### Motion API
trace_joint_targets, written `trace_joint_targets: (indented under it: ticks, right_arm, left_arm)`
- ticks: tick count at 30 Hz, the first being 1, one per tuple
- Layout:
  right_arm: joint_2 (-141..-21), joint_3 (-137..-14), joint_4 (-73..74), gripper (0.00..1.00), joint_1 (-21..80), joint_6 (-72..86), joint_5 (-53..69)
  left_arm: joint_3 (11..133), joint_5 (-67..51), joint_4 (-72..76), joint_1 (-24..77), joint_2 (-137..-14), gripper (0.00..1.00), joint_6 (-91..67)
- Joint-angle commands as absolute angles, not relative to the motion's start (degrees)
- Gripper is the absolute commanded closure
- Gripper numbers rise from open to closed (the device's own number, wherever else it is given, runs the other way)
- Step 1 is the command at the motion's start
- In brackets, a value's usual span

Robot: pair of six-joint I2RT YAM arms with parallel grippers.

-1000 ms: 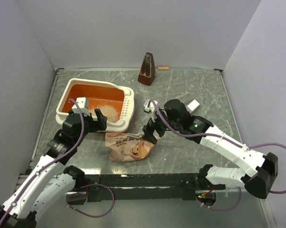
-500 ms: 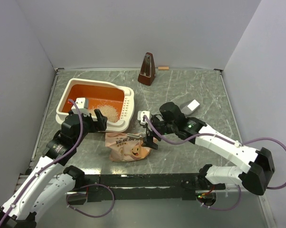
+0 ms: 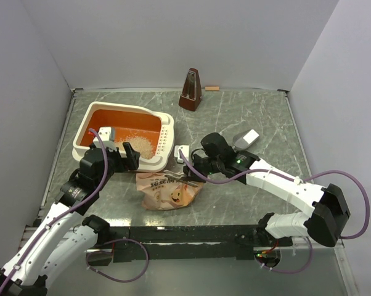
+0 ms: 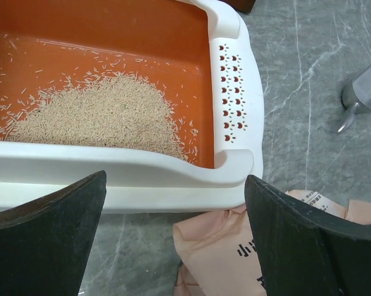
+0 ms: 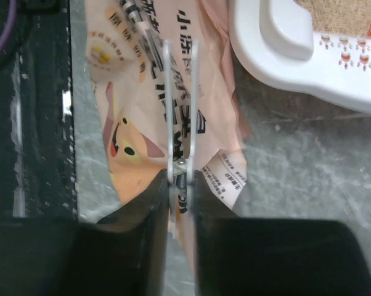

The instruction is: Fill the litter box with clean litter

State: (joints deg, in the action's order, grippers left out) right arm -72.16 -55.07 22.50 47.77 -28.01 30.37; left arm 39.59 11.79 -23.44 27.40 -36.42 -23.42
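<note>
The litter box (image 3: 166, 135) sits upper left; the tan bag (image 3: 168, 192) lies just below it. The right gripper (image 3: 188, 170) looks pinched on the tongs lying on the bag, and the left gripper (image 3: 129, 158) gapes wide by the box rim. Only a small heap of clean litter (image 3: 142, 145) inside, so I'd lift slowly, open end over the box

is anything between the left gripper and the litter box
nothing visible. the open left gripper sits right at the near wall of the litter box. the tan bag lies on the table outside that wall, off to the right, not between them.
</note>
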Motion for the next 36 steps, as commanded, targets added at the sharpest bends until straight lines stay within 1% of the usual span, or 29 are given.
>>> trace_joint_targets:
  ticks: [1,3,7,16,19,20,22,23,24,29,34,36]
  right_arm:
    - [-71.7,-57.1,24.0,1.00,48.2,-29.5,28.1]
    - [-70.9,-56.8,23.8,1.00,48.0,-29.2,26.5]
    - [-65.0,-55.3,18.0,1.00,47.6,-26.4,20.8]
    - [-60.6,-59.1,20.4,1.00,45.8,-20.7,-4.3]
    - [-58.8,-58.5,21.9,1.00,44.2,-13.7,-15.3]
    - [-58.6,-58.6,23.0,1.00,42.5,-8.5,-18.3]
    - [-58.7,-59.0,28.8,1.00,38.7,-0.6,-23.4]
    - [-58.8,-58.9,30.9,1.00,36.2,6.9,-22.3]
    - [-58.5,-58.3,33.7,1.00,31.7,10.2,-22.0]
    - [-55.7,-49.4,33.0,1.00,22.6,25.3,-16.1]
    - [-57.7,-45.2,32.8,1.00,14.6,30.5,-9.7]
    - [-59.1,-43.2,32.5,1.00,13.1,32.1,-7.0]
  left_arm:
    - [40.9,10.5,-21.9,27.2,-36.4,0.03,-23.3]
    - [40.9,10.4,-21.9,27.2,-36.5,0.03,-23.2]
    - [41.0,10.5,-22.0,27.2,-36.7,0.03,-23.2]
    - [41.0,10.6,-22.1,27.2,-36.7,0.03,-23.3]
    - [41.0,10.8,-22.2,27.2,-37.0,0.03,-23.4]
    - [41.0,10.9,-22.3,27.2,-36.9,0.03,-23.4]
    - [41.0,10.6,-22.2,27.2,-37.0,0.03,-23.4]
    - [41.0,10.6,-22.1,27.2,-36.8,0.03,-23.4]
    - [41.0,10.5,-22.2,27.2,-36.7,0.03,-23.3]
    - [40.9,9.9,-21.9,27.2,-36.4,0.03,-23.3]
    - [41.0,9.8,-22.1,27.2,-36.6,0.03,-23.4]
    - [41.0,9.9,-22.1,27.2,-36.6,0.03,-23.5]
